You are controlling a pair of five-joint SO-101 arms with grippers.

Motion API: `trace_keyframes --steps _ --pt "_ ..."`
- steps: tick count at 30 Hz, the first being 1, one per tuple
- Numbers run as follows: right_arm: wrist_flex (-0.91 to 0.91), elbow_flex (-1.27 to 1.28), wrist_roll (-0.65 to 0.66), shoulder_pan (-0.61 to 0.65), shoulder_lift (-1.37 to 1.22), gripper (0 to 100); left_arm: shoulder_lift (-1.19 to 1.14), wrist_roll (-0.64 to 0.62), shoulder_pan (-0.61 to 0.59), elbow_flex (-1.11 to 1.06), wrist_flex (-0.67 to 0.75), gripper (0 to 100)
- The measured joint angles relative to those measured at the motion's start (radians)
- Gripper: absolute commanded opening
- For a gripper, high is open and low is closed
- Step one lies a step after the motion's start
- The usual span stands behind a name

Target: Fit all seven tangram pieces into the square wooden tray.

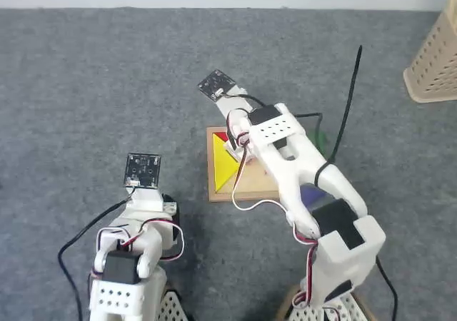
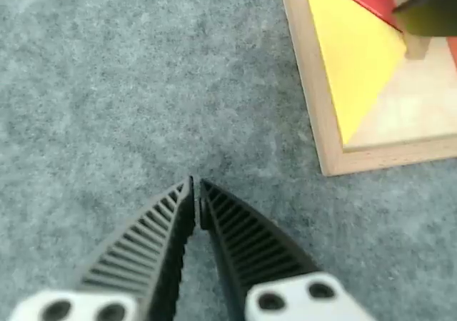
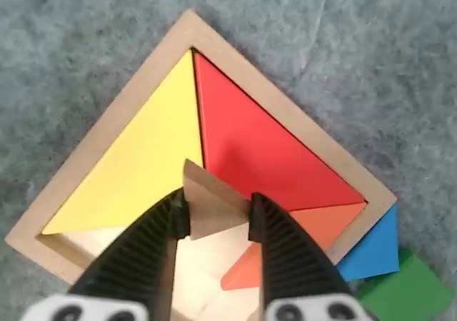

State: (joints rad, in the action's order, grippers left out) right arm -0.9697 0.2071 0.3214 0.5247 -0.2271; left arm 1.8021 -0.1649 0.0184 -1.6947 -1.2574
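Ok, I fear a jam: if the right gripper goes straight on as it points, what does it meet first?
The wooden piece in the right gripper would likely touch the tray floor first, beside the yellow triangle, though depth is unclear.

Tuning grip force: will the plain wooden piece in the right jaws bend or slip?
Probably rigid: the plain wooden piece shows straight edges in the jaws of the right gripper. Likely light, being small and flat. Smooth faces might let it pivot.

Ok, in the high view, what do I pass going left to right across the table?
Left arm → wooden tray, its left rim → yellow triangle → beige basket. The right arm spans the tray and beyond, so it is left out.
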Motion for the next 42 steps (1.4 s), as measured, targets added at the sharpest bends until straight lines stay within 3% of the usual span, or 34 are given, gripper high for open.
trace_keyframes --steps 8,12,18,27,34,42 --pt "-0.006 0.0 0.0 0.002 0.0 18.0 0.0 0.0 0.0 0.0 0.0 1" --pt "-0.008 0.0 0.0 0.002 0.0 20.3 0.0 0.0 0.0 0.0 0.0 1" --pt "-0.008 0.0 0.0 0.005 0.0 19.9 0.0 0.0 0.0 0.0 0.0 1" --pt "-0.029 0.035 0.0 0.023 0.144 5.4 0.0 0.0 0.0 0.0 0.0 1" --pt "0.043 0.224 -0.015 0.023 0.376 4.8 0.0 0.0 0.0 0.0 0.0 1" --pt "0.117 0.279 -0.046 0.023 0.275 4.7 0.0 0.0 0.0 0.0 0.0 1"
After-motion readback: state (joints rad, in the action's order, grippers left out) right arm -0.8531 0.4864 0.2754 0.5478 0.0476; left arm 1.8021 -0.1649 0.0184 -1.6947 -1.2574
